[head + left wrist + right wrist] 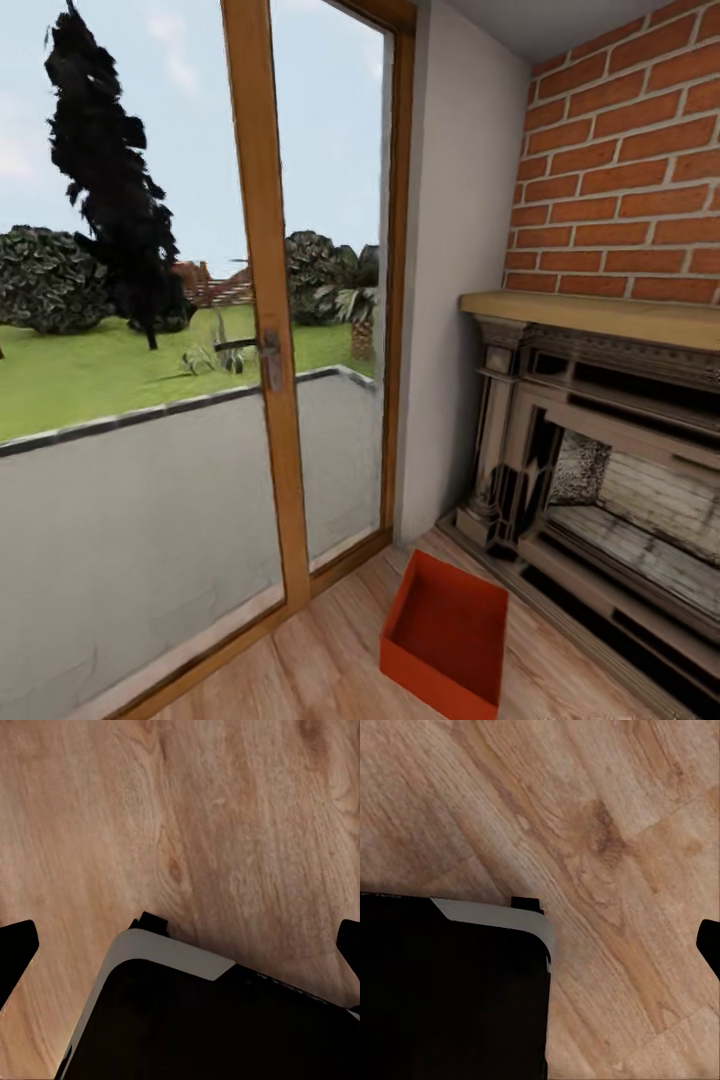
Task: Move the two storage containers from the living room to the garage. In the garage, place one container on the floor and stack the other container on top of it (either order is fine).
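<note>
An orange-red storage container (446, 636) sits on plank floor (330, 660) between glass door (262, 300) and fireplace (600, 480); wrist views show floorboards, left tool (180, 945) released, right tool's state unclear.

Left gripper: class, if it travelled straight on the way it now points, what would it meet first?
Probably the light wood plank floor, which lies ahead between the left gripper's dark fingertips; how far off is unclear.

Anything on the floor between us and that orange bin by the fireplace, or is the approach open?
Nothing visible blocks it. The storage container sits open and empty on the wood floor, between the glass door and the fireplace. Both wrist views show bare planks.
</note>
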### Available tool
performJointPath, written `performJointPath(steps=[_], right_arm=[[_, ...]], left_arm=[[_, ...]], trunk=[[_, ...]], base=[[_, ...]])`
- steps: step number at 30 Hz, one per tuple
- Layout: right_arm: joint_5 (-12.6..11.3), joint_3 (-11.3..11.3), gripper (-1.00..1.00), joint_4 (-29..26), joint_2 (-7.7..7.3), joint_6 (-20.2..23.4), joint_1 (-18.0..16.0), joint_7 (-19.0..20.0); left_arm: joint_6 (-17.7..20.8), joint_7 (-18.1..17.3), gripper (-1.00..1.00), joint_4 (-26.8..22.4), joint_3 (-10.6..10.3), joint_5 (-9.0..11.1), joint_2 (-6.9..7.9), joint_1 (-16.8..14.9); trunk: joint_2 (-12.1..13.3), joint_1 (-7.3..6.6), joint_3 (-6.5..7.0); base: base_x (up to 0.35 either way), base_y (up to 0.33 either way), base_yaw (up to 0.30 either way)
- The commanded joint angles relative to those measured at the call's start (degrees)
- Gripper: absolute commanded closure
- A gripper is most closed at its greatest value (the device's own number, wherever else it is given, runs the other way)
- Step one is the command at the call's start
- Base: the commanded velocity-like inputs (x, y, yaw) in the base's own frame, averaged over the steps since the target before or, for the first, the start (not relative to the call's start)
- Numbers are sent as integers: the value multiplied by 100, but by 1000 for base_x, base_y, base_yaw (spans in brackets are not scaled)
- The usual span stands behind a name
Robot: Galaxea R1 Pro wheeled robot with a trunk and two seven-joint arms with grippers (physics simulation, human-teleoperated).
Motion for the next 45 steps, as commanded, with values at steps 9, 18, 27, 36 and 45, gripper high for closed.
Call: performJointPath(steps=[9,18,27,36,45], right_arm=[[-49,49,-100,18,-4,-51,-8,-18],[-52,44,-100,18,-4,-55,-8,-20],[-59,40,-100,18,-4,-58,-8,-20],[-58,40,-100,18,-4,-54,-8,-20],[-36,59,-100,16,-3,-28,-8,-20]], left_arm=[[-61,6,-100,0,30,6,-8,-2],[-66,6,-100,0,30,7,-9,-2],[-66,4,-100,0,30,3,-7,-2],[-66,4,-100,0,30,-1,-5,-2],[-66,-1,-100,0,30,-1,0,-2]], trunk=[[-7,3,-9],[-7,3,-9],[-7,3,-9],[-7,3,-9],[-7,3,-9]], base=[[169,197,-297],[13,7,-297],[0,0,-297],[0,0,-297],[95,0,-210]])
